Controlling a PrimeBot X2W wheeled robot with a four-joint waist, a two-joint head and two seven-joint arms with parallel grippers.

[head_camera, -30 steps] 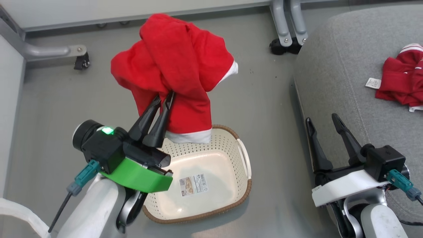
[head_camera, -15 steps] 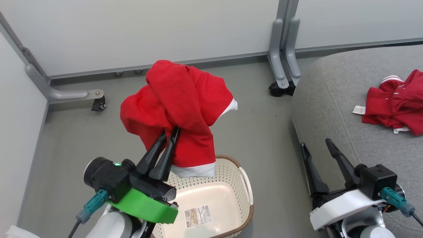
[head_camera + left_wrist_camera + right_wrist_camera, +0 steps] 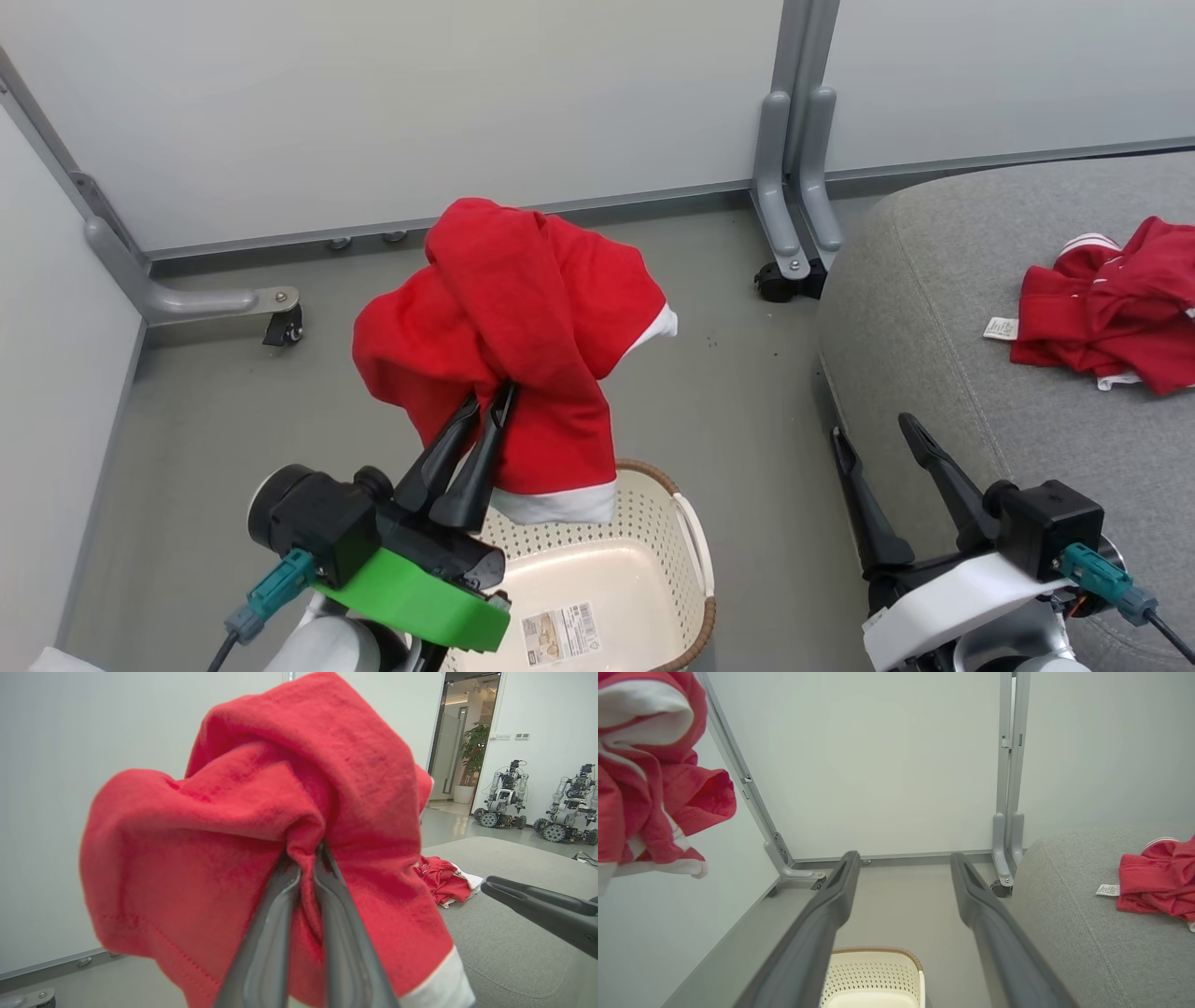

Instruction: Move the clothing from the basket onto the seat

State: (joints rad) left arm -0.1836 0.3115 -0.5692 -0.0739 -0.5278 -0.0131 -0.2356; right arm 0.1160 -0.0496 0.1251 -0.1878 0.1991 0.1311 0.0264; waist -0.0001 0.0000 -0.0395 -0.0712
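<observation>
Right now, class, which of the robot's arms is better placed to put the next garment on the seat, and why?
Left. The left gripper is shut on the red garment, held up clear of the basket. The right gripper hangs open and empty beside the seat.

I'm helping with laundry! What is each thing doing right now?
left gripper: shut on the lifted red garment
right gripper: open, empty
lifted red garment: hanging above the basket
basket: upright on floor, visible part empty
second red garment: crumpled on the seat
seat: holds that garment
</observation>
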